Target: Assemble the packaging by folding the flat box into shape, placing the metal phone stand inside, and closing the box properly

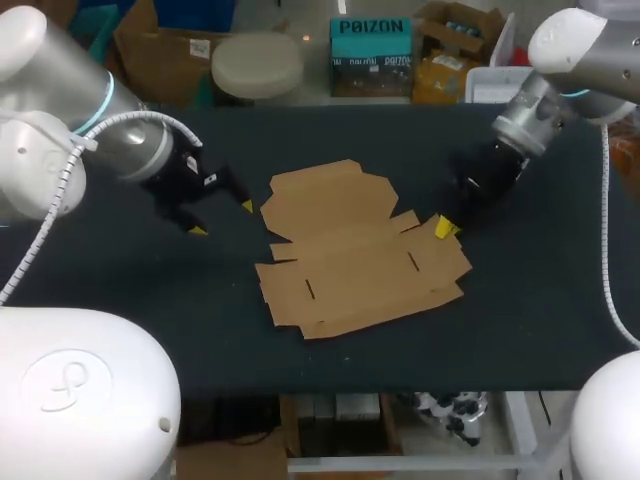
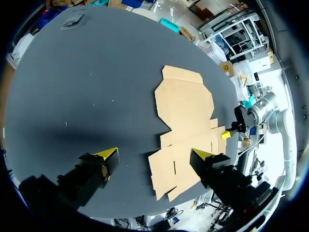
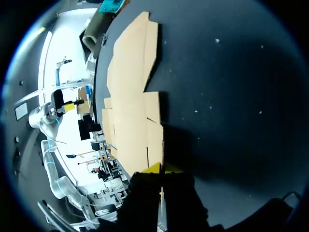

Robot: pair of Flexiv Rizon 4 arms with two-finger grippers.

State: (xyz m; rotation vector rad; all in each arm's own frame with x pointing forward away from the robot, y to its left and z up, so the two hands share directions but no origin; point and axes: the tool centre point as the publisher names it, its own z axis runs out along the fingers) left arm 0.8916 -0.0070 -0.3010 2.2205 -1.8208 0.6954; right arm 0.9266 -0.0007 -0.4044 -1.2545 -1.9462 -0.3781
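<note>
A flat, unfolded brown cardboard box (image 1: pixel 350 250) lies in the middle of the black table, also seen in the left wrist view (image 2: pixel 186 125) and the right wrist view (image 3: pixel 128 96). My right gripper (image 1: pixel 445 227) is at the box's right edge, its yellow tips (image 3: pixel 161 169) pressed together on a small side flap that stands on edge between them. My left gripper (image 1: pixel 222 218) hovers open just left of the box, fingers wide apart (image 2: pixel 154 154), touching nothing. The metal phone stand shows in the left wrist view.
The black table (image 1: pixel 120 280) spreads around the box on all sides, with bare cloth to the left, right and front. The small flat grey phone stand lies near the table's far corner, well away from both grippers.
</note>
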